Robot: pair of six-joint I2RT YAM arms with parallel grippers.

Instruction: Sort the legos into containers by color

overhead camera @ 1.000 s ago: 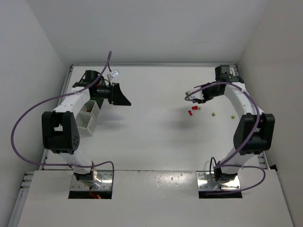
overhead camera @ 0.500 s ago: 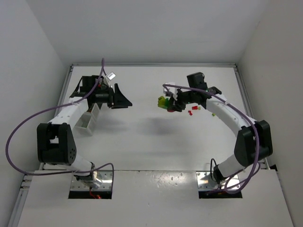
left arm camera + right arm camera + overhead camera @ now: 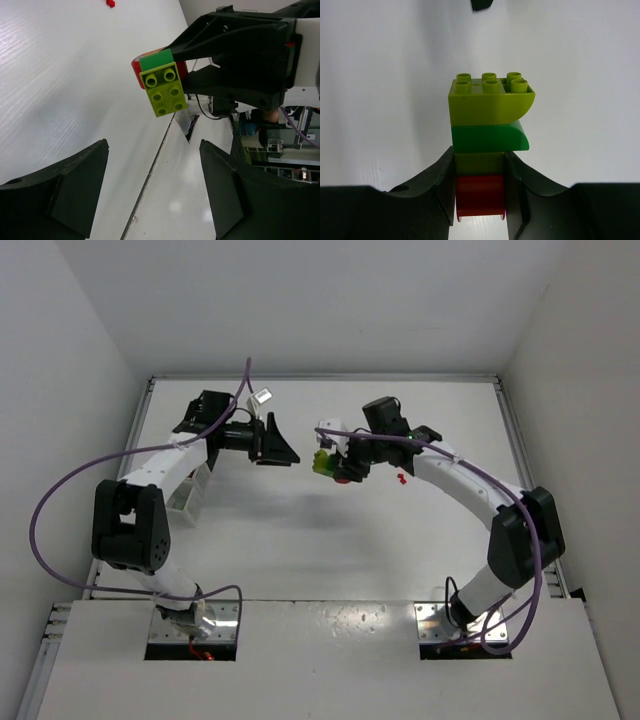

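Right gripper (image 3: 480, 160) pinches stacked lime, green and red plastic bricks (image 3: 489, 107) — left gripper (image 3: 152, 150) spread wide, facing them.

Right gripper (image 3: 338, 465): moved from the far right of the table, beside the loose red bricks (image 3: 400, 478), to table centre, well left of them, with its arm now stretched leftward. Brick stack (image 3: 322, 461), lime over green over red: carried along, clamped between its fingers. Left gripper (image 3: 284, 447): shifted rightward, jaws wide, now near the stack; gap between grippers much narrowed.
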